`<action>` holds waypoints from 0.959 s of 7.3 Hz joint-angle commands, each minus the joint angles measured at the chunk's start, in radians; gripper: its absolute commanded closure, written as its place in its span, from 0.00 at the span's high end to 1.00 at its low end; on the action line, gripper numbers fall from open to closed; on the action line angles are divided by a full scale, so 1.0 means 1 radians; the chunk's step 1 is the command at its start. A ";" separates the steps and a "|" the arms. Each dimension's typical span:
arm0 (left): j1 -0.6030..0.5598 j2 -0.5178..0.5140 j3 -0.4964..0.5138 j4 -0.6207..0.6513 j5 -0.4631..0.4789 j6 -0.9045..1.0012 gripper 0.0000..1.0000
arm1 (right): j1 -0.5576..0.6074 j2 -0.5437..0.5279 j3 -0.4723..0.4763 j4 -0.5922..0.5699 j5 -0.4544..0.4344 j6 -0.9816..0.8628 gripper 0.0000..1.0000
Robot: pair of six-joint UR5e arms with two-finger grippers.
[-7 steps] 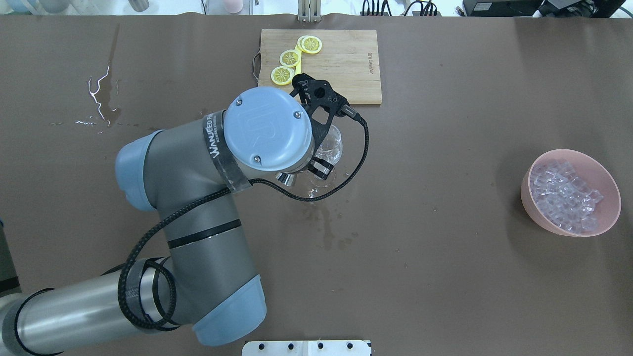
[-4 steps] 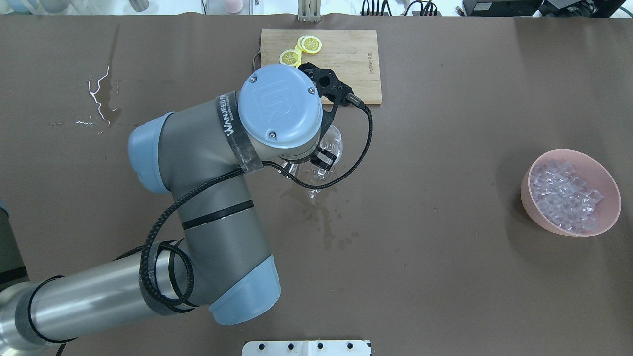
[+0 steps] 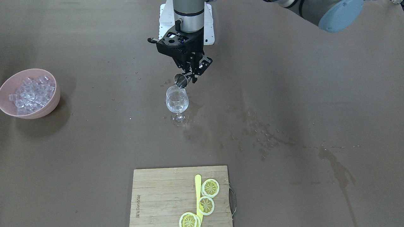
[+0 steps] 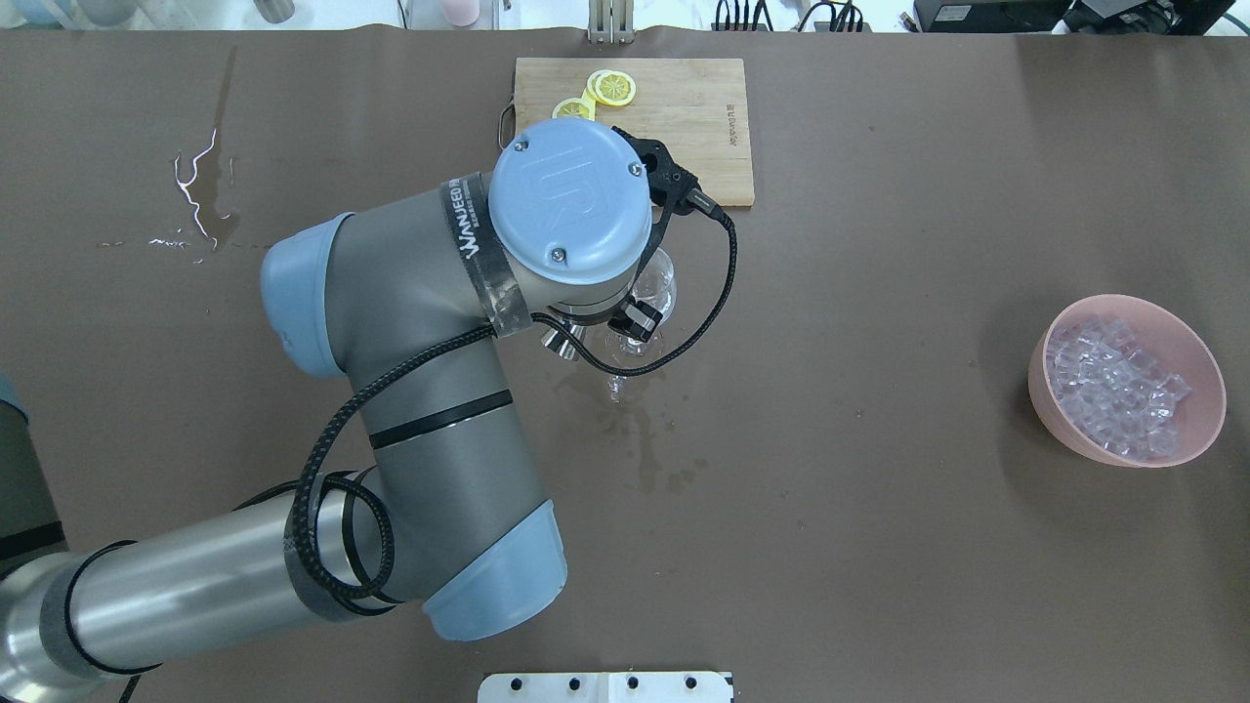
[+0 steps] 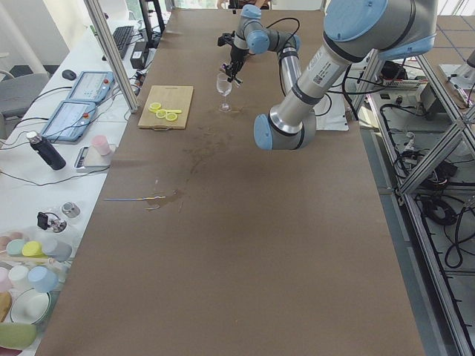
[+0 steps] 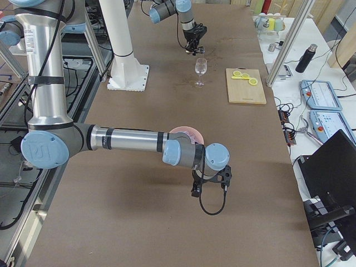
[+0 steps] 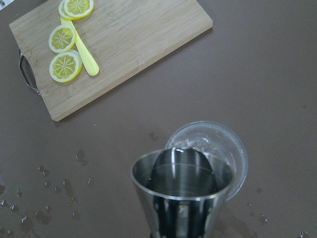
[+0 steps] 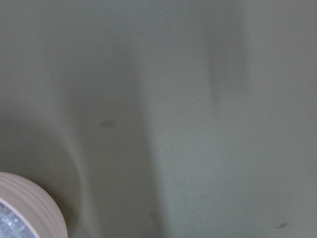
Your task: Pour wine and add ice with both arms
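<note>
My left gripper (image 3: 191,75) is shut on a steel jigger (image 3: 181,80) and holds it tipped, mouth over the rim of the wine glass (image 3: 177,102). The glass stands upright mid-table with a little clear wine low in its bowl. In the left wrist view the jigger (image 7: 183,193) fills the bottom, with the glass (image 7: 220,144) just behind it. From overhead, the left arm covers most of the glass (image 4: 656,288). Ice cubes (image 4: 1113,386) fill a pink bowl (image 4: 1206,391) at the right. My right gripper (image 6: 210,181) hangs beside that bowl; I cannot tell whether it is open or shut.
A wooden cutting board (image 4: 684,117) with lemon slices (image 4: 615,88) and a yellow stick lies beyond the glass. Wet spill stains (image 3: 262,135) mark the brown table cover. The white pedestal (image 4: 605,686) is at the near edge. The bowl's rim (image 8: 29,203) shows in the right wrist view.
My left wrist has moved away from the robot, toward the cutting board, and now hides more of the lemon slices. The jigger has stayed at the glass's rim.
</note>
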 commanded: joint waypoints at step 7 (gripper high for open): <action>-0.051 -0.231 0.156 0.328 -0.059 0.118 0.00 | 0.000 0.000 -0.002 0.000 0.000 0.000 1.00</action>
